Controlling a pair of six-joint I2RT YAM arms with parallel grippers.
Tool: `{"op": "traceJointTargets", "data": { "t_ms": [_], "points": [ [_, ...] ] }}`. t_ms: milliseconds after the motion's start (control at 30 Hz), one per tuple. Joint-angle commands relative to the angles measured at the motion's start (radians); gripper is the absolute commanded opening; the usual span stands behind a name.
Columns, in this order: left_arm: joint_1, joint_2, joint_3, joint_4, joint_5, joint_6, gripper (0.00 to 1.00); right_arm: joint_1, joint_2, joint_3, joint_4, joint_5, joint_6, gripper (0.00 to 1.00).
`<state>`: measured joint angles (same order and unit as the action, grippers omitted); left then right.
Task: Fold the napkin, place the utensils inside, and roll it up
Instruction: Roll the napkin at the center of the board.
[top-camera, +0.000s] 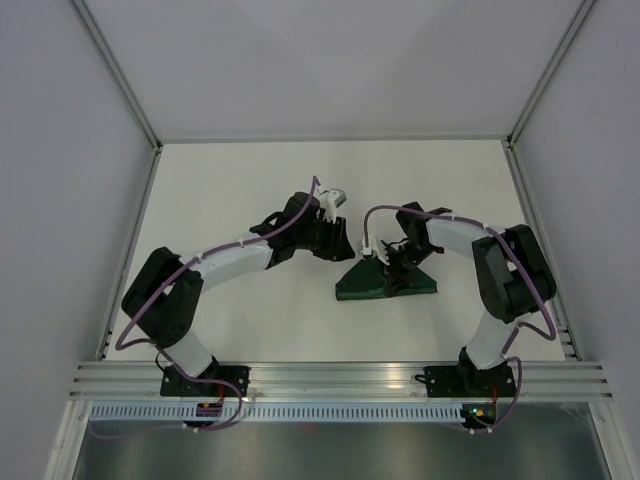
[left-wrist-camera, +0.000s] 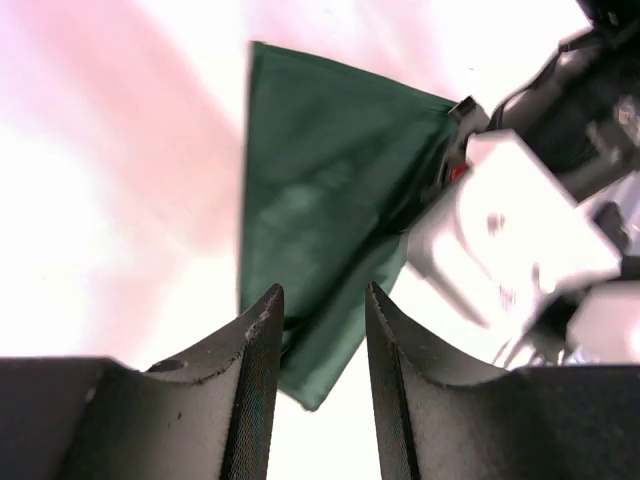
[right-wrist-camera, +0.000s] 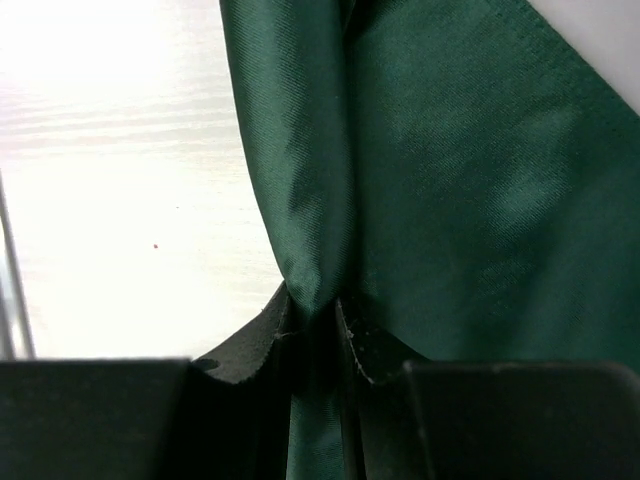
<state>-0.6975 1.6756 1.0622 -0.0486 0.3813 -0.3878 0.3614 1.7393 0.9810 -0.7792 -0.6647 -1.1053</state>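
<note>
One napkin (top-camera: 385, 285) lies right of the middle of the one table (top-camera: 250, 190). There are two arms, a left arm (top-camera: 235, 262) and a right arm (top-camera: 470, 240). There are two grippers, a left gripper (left-wrist-camera: 320, 300) and a right gripper (right-wrist-camera: 313, 305), each with two fingers (left-wrist-camera: 255, 350). There are two cables, a left cable (top-camera: 128, 328) and a right cable (top-camera: 400, 207).

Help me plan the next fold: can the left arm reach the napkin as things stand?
Probably yes: the left gripper hangs open over the napkin, nothing between; the right gripper pinches a fold elsewhere.
</note>
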Motion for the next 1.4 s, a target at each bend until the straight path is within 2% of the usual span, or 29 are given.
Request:
{"op": "traceJointTargets", "data": {
  "t_ms": [0, 100, 200, 267, 367, 500, 667, 800, 933, 1133, 1300, 1367],
  "points": [
    [-0.005, -0.086, -0.122, 0.217, -0.194, -0.059, 0.43, -0.045, 0.152, 0.086, -0.23, -0.03, -0.134, 0.2],
    [-0.013, -0.119, -0.179, 0.257, -0.239, -0.043, 0.42, -0.062, 0.233, 0.16, -0.307, -0.045, -0.16, 0.2],
    [-0.054, -0.168, -0.26, 0.335, -0.309, 0.033, 0.41, -0.07, 0.284, 0.206, -0.344, -0.056, -0.169, 0.2],
    [-0.108, -0.215, -0.327, 0.435, -0.349, 0.079, 0.43, -0.07, 0.301, 0.22, -0.353, -0.061, -0.168, 0.2],
    [-0.21, -0.244, -0.373, 0.51, -0.418, 0.232, 0.47, -0.072, 0.33, 0.243, -0.367, -0.065, -0.163, 0.2],
    [-0.336, -0.199, -0.328, 0.472, -0.49, 0.484, 0.51, -0.072, 0.359, 0.266, -0.374, -0.067, -0.157, 0.2],
    [-0.464, -0.113, -0.297, 0.45, -0.527, 0.671, 0.54, -0.072, 0.376, 0.277, -0.365, -0.07, -0.137, 0.2],
    [-0.557, -0.027, -0.301, 0.51, -0.571, 0.837, 0.69, -0.07, 0.39, 0.285, -0.367, -0.072, -0.133, 0.2],
    [-0.591, 0.059, -0.266, 0.518, -0.593, 0.915, 0.7, -0.072, 0.404, 0.292, -0.365, -0.075, -0.125, 0.2],
    [-0.589, 0.145, -0.249, 0.616, -0.642, 1.0, 0.71, -0.072, 0.414, 0.291, -0.361, -0.081, -0.119, 0.2],
    [-0.586, 0.205, -0.228, 0.599, -0.631, 1.015, 0.7, -0.072, 0.419, 0.291, -0.359, -0.081, -0.114, 0.2],
    [-0.583, 0.213, -0.219, 0.544, -0.602, 0.986, 0.67, -0.072, 0.419, 0.291, -0.361, -0.079, -0.113, 0.2]
  ]
}}
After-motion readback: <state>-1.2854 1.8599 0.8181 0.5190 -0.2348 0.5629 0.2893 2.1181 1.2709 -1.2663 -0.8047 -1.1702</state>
